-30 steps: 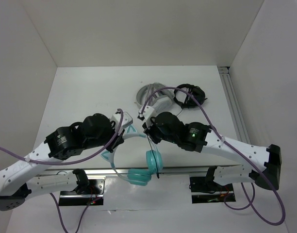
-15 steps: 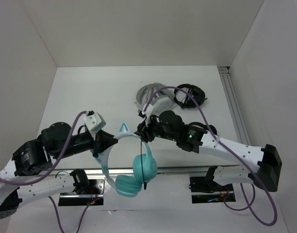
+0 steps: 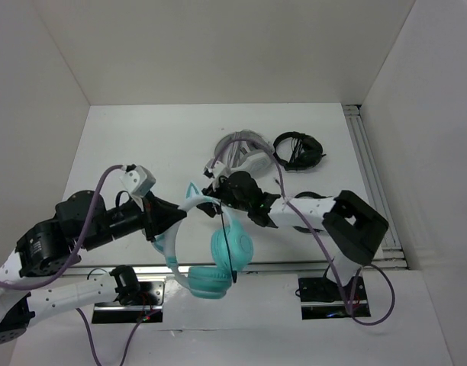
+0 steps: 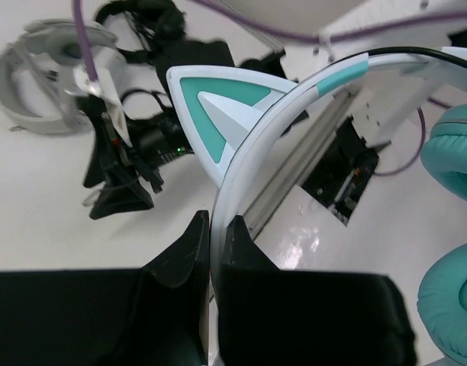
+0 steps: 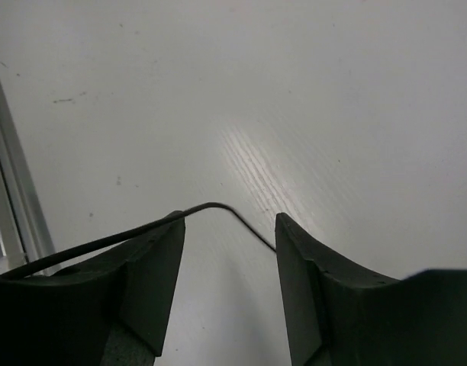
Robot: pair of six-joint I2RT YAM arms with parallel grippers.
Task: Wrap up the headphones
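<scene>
The teal headphones [image 3: 232,245] hang above the table's front edge, ear cups down. My left gripper [image 3: 171,221] is shut on their pale headband [image 4: 241,175], just below a cat ear [image 4: 218,99]. Both teal ear cups [image 4: 455,152] show at the right of the left wrist view. The thin black cable [image 3: 232,259] runs down across one cup. My right gripper [image 3: 213,191] is just behind the headband, open. In the right wrist view the cable [image 5: 210,204] arcs loosely across the gap between the right gripper's [image 5: 227,225] spread fingers, above the white table.
Grey-white headphones [image 3: 241,152] and black headphones [image 3: 298,150] lie at the back of the table, behind my right arm. A metal rail [image 3: 371,175] runs along the right wall. White walls close in the left, back and right.
The right gripper has opened and let go of the cable, and its arm has folded back. The left arm has risen, carrying the headphones with it.
</scene>
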